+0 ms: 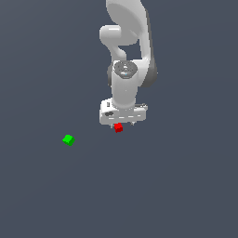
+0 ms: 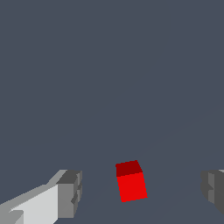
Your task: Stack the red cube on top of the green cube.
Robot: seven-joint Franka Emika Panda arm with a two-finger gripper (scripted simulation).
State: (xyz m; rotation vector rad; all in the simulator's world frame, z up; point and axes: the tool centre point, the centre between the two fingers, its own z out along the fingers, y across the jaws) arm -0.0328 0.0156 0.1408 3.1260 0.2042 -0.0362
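Red cube (image 2: 131,182) between spread gripper (image 2: 142,189) fingers — untouched.

Contents of the scene — one red cube (image 1: 118,128), one green cube (image 1: 68,139), and one white robot arm (image 1: 126,60) that carried a single gripper (image 1: 122,123) — four items were counted.

Flat, even light in both views, dim slate ground. No cast shadows, no glare. My arm (image 1: 125,69) is shaded softly, brighter on the exterior view's left. Red cube (image 2: 131,180) top face brighter than front. Edges jagged, low resolution, no blur.
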